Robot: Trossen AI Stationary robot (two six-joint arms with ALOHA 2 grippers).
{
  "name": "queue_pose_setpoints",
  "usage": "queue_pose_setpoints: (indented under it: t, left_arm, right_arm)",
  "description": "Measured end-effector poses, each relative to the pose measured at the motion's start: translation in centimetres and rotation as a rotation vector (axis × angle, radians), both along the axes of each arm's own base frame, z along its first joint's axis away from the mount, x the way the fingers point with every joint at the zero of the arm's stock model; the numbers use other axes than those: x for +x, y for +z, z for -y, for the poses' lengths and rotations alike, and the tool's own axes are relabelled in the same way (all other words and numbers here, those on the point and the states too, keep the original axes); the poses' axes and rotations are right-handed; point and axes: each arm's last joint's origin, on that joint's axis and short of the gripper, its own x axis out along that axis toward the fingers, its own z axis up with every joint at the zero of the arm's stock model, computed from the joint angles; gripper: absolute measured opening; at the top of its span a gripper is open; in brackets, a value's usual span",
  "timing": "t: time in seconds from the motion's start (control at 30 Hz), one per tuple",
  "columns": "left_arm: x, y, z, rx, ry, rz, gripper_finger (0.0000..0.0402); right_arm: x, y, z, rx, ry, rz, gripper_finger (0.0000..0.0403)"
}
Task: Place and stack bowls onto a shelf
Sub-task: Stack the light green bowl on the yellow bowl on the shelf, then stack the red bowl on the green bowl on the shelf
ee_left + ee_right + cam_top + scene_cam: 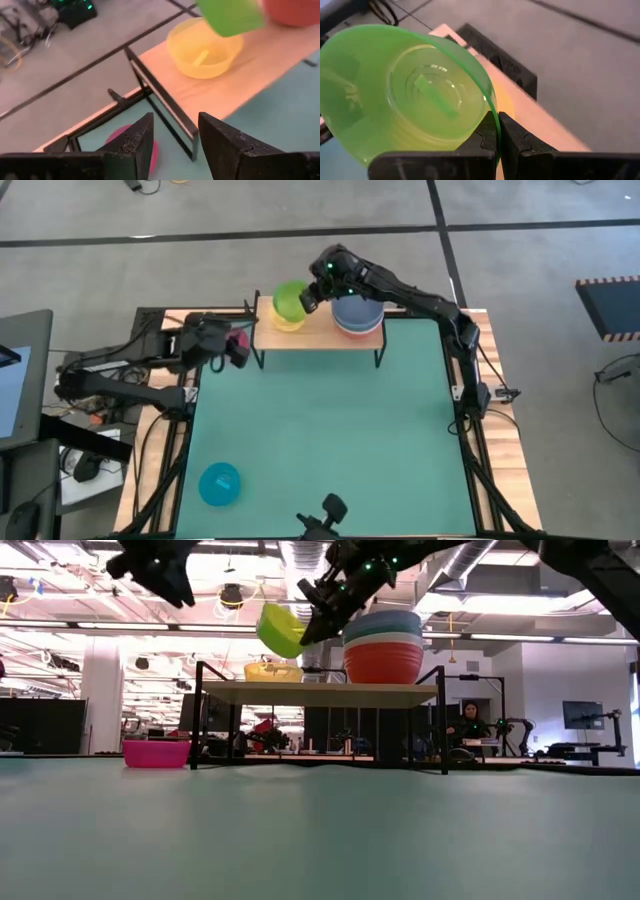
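A green bowl (405, 95) hangs tilted above a yellow bowl (272, 670) that rests on the left end of the light-wood shelf (320, 338); my right gripper (498, 132) is shut on it. A stack of bowls (383, 645), red at the bottom and blue on top, stands on the shelf's right part. My left gripper (175, 145) hovers open off the shelf's left end, above a pink bowl (156, 752) that sits on the table there. A cyan bowl (219, 483) lies on the green mat near its front left corner. My right gripper pinches the green bowl's rim (491, 117), one finger inside the bowl and one outside. The fingers come slanting down from the table's right side. The bowl is lifted clear and tilted, its opening turned sideways, just above the yellow bowl.
The shelf stands on thin black legs (197, 715) at the mat's far edge. The green mat (330, 440) spreads out in front of the shelf. A small dark camera mount (328, 512) sits at the table's near edge.
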Motion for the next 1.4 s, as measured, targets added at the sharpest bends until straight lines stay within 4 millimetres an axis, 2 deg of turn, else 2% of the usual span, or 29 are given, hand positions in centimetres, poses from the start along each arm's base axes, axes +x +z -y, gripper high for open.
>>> queue_pose_setpoints:
  t: [0.27,0.5,0.63,0.9,1.03,1.2,1.3,1.4]
  left_arm:
    - [1.7,-0.5,-3.2,-0.063,0.032,0.031,0.0142]
    - [3.0,-1.0,-4.5,-0.093,0.04,0.065,0.0142]
    - [3.7,-1.3,-4.7,-0.123,0.042,0.092,0.0142]
    - [3.8,-1.4,-4.5,-0.164,0.056,0.13,0.0142]
    - [3.3,-1.8,-4.4,-0.175,0.107,0.094,0.0142]
    - [2.4,-2.9,-4.9,-0.221,0.183,0.03,0.0142]
    - [1.7,-4.2,-5.9,-0.27,0.253,0.013,0.0142]
    - [0.8,-5.4,-7.6,-0.322,0.358,0.075,0.0142]
  right_arm:
    - [0.4,-0.4,-0.3,-0.148,0.129,-0.079,0.0037]
    - [0.7,-0.2,-0.4,-0.262,0.153,-0.102,0.0056]
    - [0.7,-0.1,-0.4,-0.267,0.147,-0.103,0.0095]
    - [0.7,0.2,0.1,-0.29,0.132,-0.067,0.0218]
    - [0.2,1.5,-0.2,-0.307,0.122,-0.033,0.0244]
    - [-2.2,5.3,-1.3,-0.29,0.069,0.054,0.0241]
    - [-4.1,7.3,-1.6,-0.299,0.047,0.078,0.0239]
    - [-5.9,8.6,-1.7,-0.299,0.026,0.075,0.0238]
